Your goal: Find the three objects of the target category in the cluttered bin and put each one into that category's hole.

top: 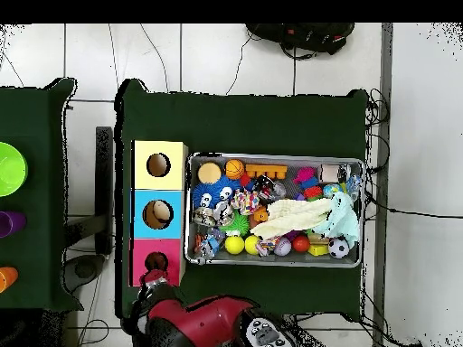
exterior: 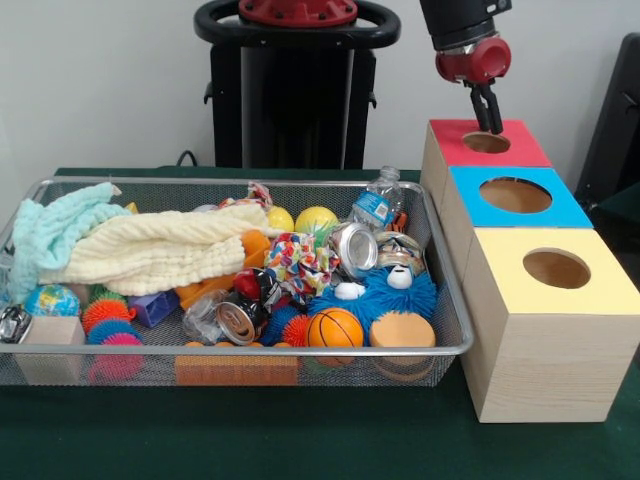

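Observation:
The wire mesh bin (exterior: 250, 183) is full of mixed toys, cans and cloths; it also shows in the overhead view (top: 271, 159). No duck shows clearly. An orange-yellow soft shape (exterior: 256, 246) peeks out from under the cream towel (exterior: 160, 250), and I cannot tell what it is. My gripper (exterior: 489, 122) hangs just above the round hole (exterior: 486, 143) in the red-topped box (exterior: 520, 150), well right of the bin. It looks shut, with nothing visible in it. In the overhead view my arm (top: 199, 321) reaches to the red box's hole (top: 155, 263).
The blue-topped box (exterior: 570, 205) and the yellow-topped box (exterior: 600, 290) stand in a row with the red one, right of the bin. Two yellow balls (exterior: 316, 220), an orange basketball (exterior: 335, 327), a blue furry toy (exterior: 385, 295), cans and a water bottle (exterior: 376, 205) fill the bin.

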Tool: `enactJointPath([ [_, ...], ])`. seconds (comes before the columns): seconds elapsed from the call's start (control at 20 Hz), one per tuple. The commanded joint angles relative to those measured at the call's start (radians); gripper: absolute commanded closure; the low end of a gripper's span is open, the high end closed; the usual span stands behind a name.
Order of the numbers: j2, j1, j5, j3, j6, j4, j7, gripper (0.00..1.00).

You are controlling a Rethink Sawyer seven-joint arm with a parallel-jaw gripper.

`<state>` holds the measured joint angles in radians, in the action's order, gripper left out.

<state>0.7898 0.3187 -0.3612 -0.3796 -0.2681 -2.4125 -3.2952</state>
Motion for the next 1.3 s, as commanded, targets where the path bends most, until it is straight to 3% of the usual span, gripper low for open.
enactJointPath([
  [0.05,-0.166,0.116,0.001,0.085,0.326,0.308,0.186,0.0],
  [0.4,-0.156,0.173,0.027,0.02,0.455,0.318,0.177,0.0],
  [0.6,-0.089,0.086,0.105,0.068,0.641,0.346,0.126,0.0],
  [0.65,-0.075,0.091,0.128,0.049,0.695,0.344,0.119,0.0],
  [0.8,-0.031,0.053,0.127,0.065,0.818,0.375,0.123,0.0],
  [1.05,0.017,0.033,0.067,0.049,0.886,0.393,0.131,0.0],
  [1.3,0.028,0.086,0.065,-0.02,0.824,0.332,0.134,0.0],
])
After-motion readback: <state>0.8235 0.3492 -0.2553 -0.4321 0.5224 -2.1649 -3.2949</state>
